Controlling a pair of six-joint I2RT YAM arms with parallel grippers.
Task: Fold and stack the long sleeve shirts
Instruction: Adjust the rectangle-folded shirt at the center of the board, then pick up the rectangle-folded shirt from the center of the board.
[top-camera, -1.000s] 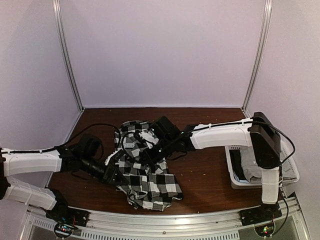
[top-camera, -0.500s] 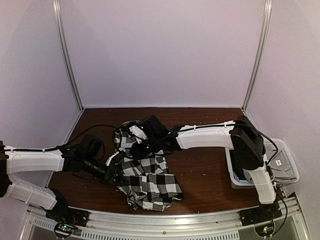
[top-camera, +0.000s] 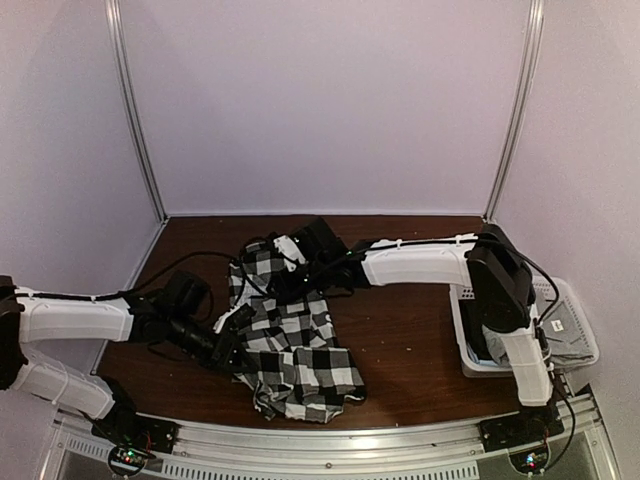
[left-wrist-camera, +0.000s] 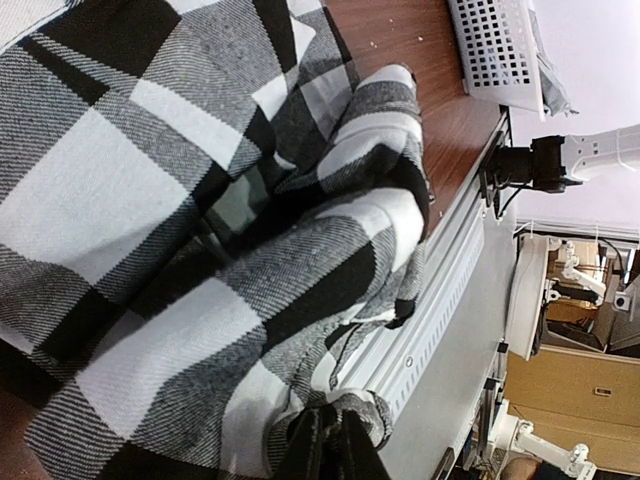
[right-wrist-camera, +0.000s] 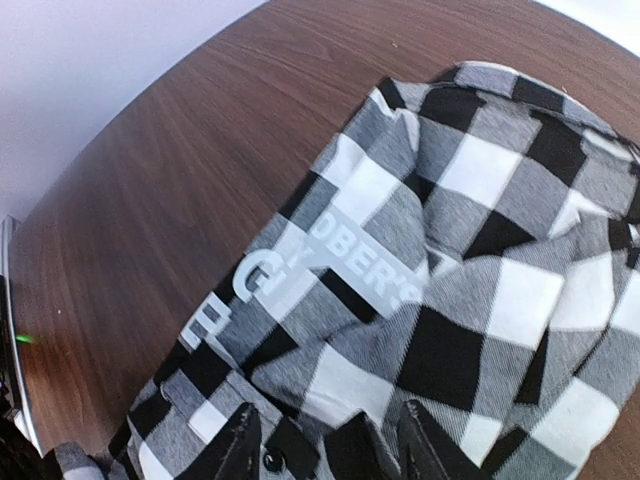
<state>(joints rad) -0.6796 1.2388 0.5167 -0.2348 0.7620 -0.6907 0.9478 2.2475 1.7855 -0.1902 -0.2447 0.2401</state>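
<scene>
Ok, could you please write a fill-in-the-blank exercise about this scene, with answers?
The shirt on the table has black-and-white ____.
The white basket stands on the ____ side of the table.
The left hand grips the shirt, while the right hand above it is ____.
Answers: checks; right; open.

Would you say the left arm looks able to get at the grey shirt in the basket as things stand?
Probably not: the grey shirt lies in the basket at the far right, past the outstretched right arm, and the left fingers look pinched on the checked shirt.
</scene>
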